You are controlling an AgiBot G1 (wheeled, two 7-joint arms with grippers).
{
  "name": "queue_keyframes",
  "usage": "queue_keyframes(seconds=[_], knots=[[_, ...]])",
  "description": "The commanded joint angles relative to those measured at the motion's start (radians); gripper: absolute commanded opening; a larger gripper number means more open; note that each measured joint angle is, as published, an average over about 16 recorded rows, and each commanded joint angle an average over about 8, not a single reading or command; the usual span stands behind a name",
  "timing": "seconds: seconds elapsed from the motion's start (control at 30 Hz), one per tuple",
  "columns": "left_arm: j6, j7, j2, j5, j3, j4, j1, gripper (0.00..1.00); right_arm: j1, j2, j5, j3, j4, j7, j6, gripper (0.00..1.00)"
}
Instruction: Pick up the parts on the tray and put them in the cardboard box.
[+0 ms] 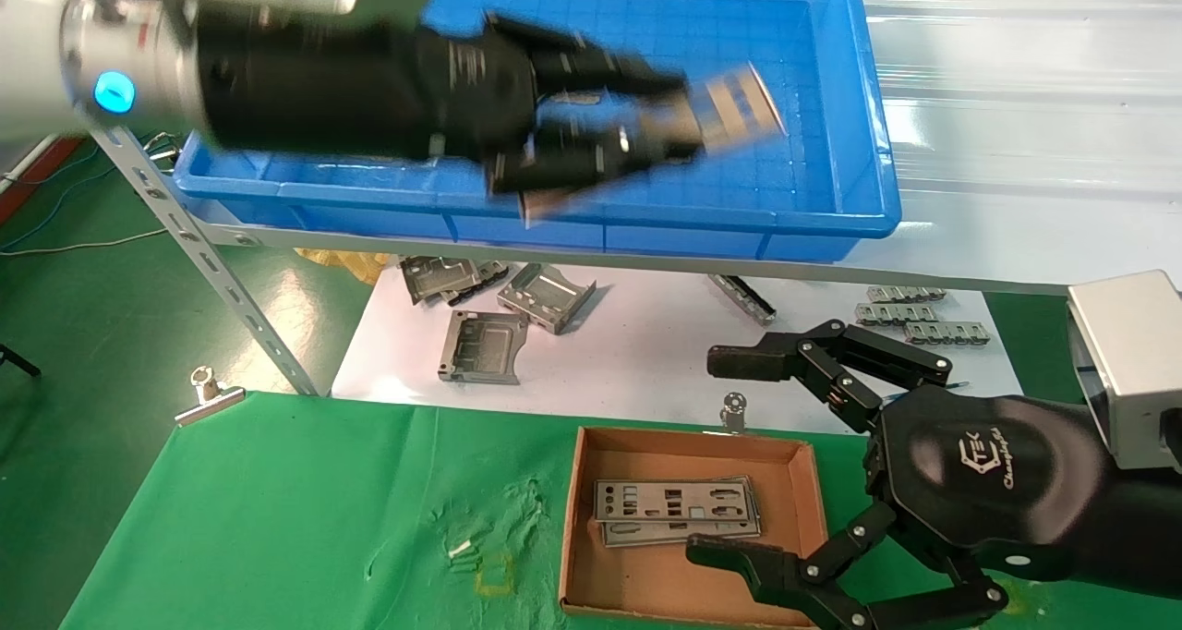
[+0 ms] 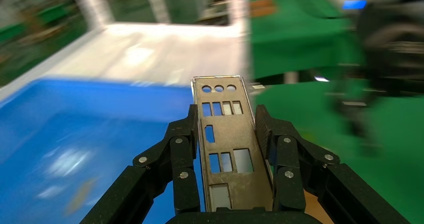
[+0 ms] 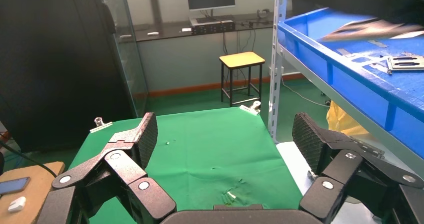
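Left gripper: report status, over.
Left gripper shut on plate above blue tray. Right gripper open beside cardboard box. Box holds plates.

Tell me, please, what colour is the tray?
Bright blue; the tray shows best in the head view.

The cardboard box (image 1: 688,445) is flanked by the spread fingers of the right gripper (image 1: 729,454); its left side is unobstructed over the green cloth (image 1: 305,510); the tray (image 1: 868,150) rim is overhung by the left gripper (image 1: 683,117).

Folded grey brackets (image 1: 499,321) and toothed strips (image 1: 914,316) on white sheet (image 1: 637,362) beside green cloth (image 1: 305,510).
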Motion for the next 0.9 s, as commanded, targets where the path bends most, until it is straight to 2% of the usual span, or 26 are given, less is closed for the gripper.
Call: queue_keyframes(seconds=[0.03, 0.2, 0.33, 0.77, 0.9], knots=[[0.057, 0.028, -0.013, -0.002, 0.007, -0.033, 0.011, 0.0, 0.0, 0.0, 0.0, 0.0, 0.0, 0.0, 0.0, 1.0], [0.047, 0.044, -0.049, -0.007, 0.066, -0.157, 0.095, 0.0, 0.0, 0.0, 0.0, 0.0, 0.0, 0.0, 0.0, 1.0], [0.02, 0.078, -0.039, 0.0, 0.096, -0.182, 0.164, 0.0, 0.0, 0.0, 0.0, 0.0, 0.0, 0.0, 0.0, 1.0], [-0.165, 0.275, 0.127, 0.109, 0.166, -0.063, 0.329, 0.0, 0.0, 0.0, 0.0, 0.0, 0.0, 0.0, 0.0, 1.0], [-0.206, 0.299, 0.154, 0.116, 0.18, -0.043, 0.364, 0.0, 0.0, 0.0, 0.0, 0.0, 0.0, 0.0, 0.0, 1.0]])
